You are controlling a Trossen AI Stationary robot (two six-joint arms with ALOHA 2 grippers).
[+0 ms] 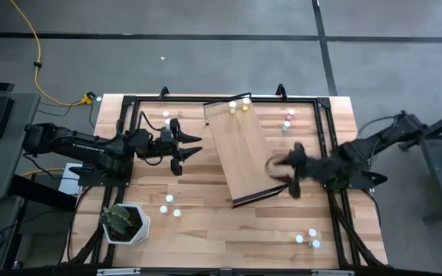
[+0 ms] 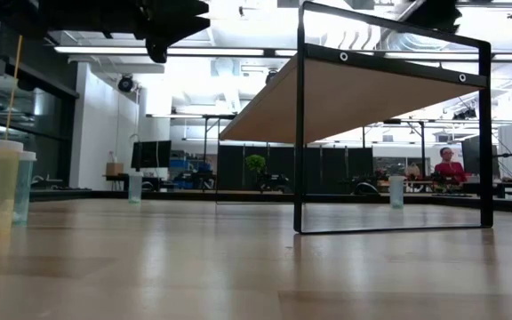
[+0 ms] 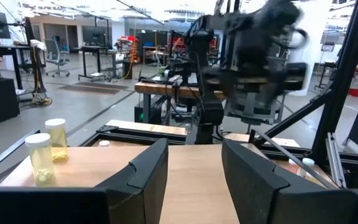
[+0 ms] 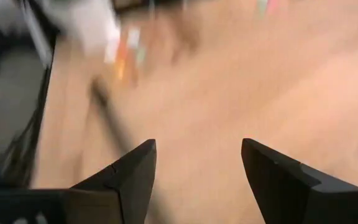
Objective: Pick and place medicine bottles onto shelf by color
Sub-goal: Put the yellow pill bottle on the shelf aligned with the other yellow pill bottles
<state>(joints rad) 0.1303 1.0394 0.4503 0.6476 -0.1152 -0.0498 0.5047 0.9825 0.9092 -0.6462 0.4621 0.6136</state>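
Currently the right gripper (image 1: pixel 279 173), fingers spread and empty, hangs over the near end of the tilted shelf (image 1: pixel 236 149), probably heading for a bottle, while the left gripper (image 1: pixel 192 147), also spread and empty, waits beside it; bottles (image 1: pixel 237 104) cluster at its far end.

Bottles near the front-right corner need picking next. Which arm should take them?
Right, probably. The right gripper hangs open over the shelf's front end, on the same side as those bottles. The left gripper, also open, sits left of the shelf, farther away.
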